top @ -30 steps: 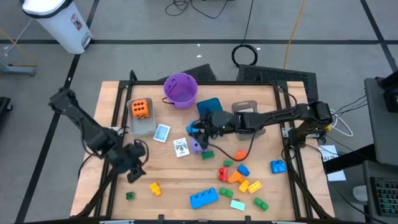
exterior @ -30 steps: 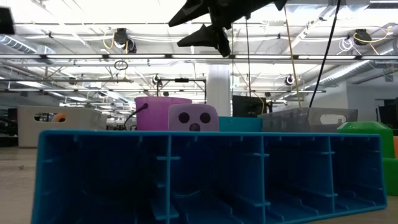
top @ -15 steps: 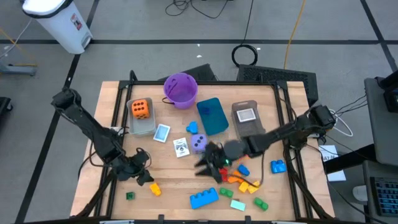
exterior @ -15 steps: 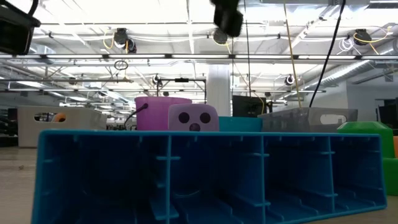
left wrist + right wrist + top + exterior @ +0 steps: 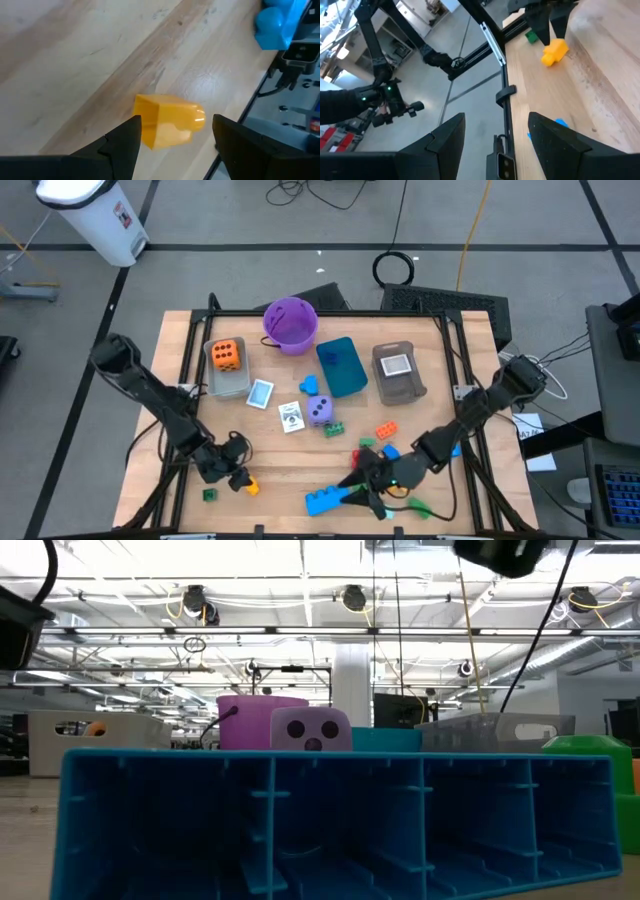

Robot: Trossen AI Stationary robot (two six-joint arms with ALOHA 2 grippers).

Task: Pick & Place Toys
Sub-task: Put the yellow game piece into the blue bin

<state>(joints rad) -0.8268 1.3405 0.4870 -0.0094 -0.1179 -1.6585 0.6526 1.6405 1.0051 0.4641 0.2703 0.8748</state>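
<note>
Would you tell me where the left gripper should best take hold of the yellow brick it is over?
Probably across the yellow brick's two flat sides, coming straight down from above. In the left wrist view it lies flat on the table, alone, with the left gripper's open fingers already on either side of it. The rounded stud end looks slippery, so grip the boxy body instead.

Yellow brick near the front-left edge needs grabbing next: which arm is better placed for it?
Left. Its tool is open and sits right at the yellow brick, fingers on either side in the left wrist view. The right tool is across the table, by the long blue brick.
</note>
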